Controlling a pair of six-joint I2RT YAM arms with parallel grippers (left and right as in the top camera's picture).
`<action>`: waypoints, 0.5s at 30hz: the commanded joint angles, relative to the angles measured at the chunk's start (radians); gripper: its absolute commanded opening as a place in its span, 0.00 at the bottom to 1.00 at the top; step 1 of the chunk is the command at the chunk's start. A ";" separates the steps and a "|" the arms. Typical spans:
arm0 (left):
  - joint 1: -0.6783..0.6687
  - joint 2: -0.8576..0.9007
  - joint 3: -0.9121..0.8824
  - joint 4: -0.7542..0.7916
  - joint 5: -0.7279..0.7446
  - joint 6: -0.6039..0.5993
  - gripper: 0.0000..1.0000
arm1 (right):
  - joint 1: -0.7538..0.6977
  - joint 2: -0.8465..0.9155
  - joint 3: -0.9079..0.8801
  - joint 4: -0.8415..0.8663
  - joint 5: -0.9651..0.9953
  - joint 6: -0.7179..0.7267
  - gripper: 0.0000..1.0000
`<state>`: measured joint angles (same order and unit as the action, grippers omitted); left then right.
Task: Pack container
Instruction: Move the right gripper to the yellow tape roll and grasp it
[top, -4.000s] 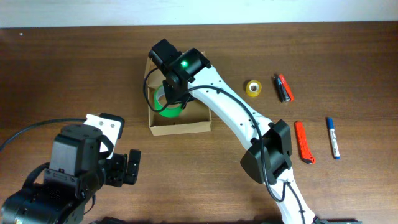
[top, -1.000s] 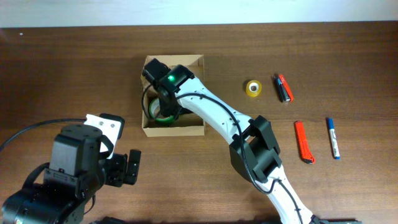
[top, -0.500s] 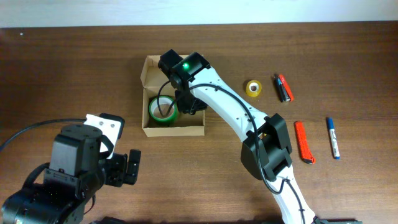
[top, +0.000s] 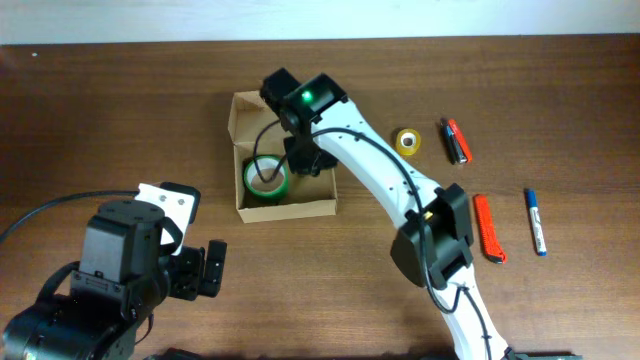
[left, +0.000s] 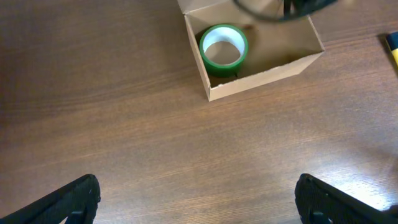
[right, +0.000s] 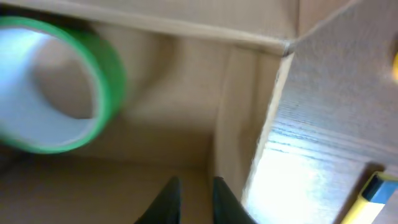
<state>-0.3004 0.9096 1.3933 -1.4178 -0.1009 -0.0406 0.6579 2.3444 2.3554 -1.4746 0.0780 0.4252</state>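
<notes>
The container (top: 290, 207) is a small open brown cardboard box at the table's middle; it also shows in the left wrist view (left: 261, 78). A green tape roll (top: 266, 180) lies flat in its left half, free of any gripper, and shows in the left wrist view (left: 223, 46) and the right wrist view (right: 106, 81). My right gripper (top: 305, 160) is above the box, right of the roll, its fingers (right: 196, 199) nearly together with nothing between them, near the box's right wall (right: 239, 124). My left gripper (left: 198, 199) is open and empty, well in front of the box.
Right of the box lie a yellow tape roll (top: 407, 142), a black and a red marker (top: 455, 141), a red utility knife (top: 488, 228) and a blue marker (top: 536, 221). The left arm's body (top: 120, 270) fills the front left corner.
My right gripper came off the green roll and moved to the right over the box. The roll stays lying in the box. The box shifted slightly to the right.
</notes>
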 joint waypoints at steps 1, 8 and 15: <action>0.002 -0.001 0.003 -0.001 0.011 0.019 1.00 | -0.043 -0.159 0.124 -0.011 -0.011 -0.048 0.24; 0.002 -0.001 0.003 -0.001 0.011 0.019 1.00 | -0.384 -0.243 0.144 -0.040 0.024 -0.082 0.75; 0.002 -0.001 0.003 -0.001 0.010 0.019 1.00 | -0.527 -0.176 0.103 0.011 0.021 -0.081 0.99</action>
<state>-0.3004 0.9096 1.3933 -1.4178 -0.1009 -0.0406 0.1230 2.1277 2.4897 -1.4799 0.0929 0.3435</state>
